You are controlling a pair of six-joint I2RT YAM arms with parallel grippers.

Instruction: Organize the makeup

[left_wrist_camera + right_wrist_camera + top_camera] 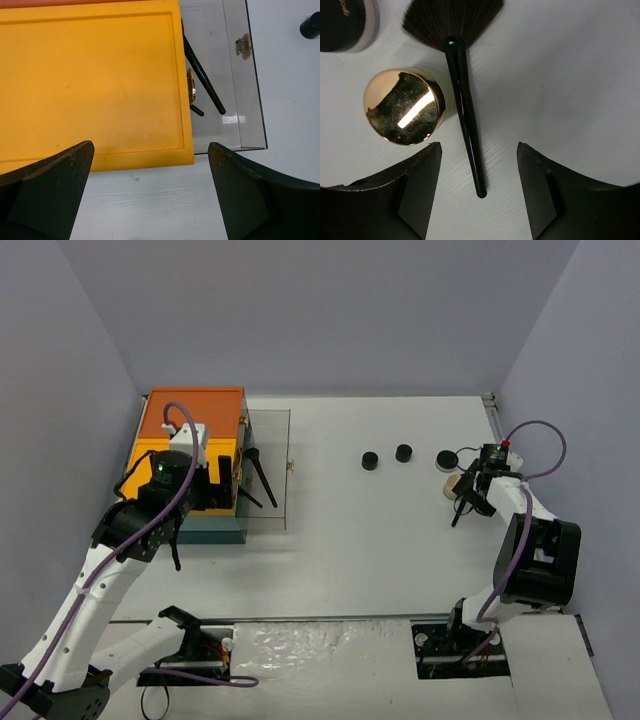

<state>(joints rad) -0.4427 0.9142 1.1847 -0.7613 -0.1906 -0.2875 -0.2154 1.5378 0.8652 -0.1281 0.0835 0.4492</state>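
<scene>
A white table point(350, 560) is filling the grey booth; at its left edge the left gripper point(150, 146) is hovering wide-open over the orange box point(90, 75). By the right edge, the right gripper point(479, 145) is straddling the fan brush point(465, 110) with parted fingers, not touching it; closing crooked could knock the adjacent gold-capped jar point(402, 107).

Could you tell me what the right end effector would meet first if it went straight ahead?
Probably the black brush, whose handle lies on the table between its open jaws; the gold-capped jar sits just outside. Depth is unclear.
</scene>
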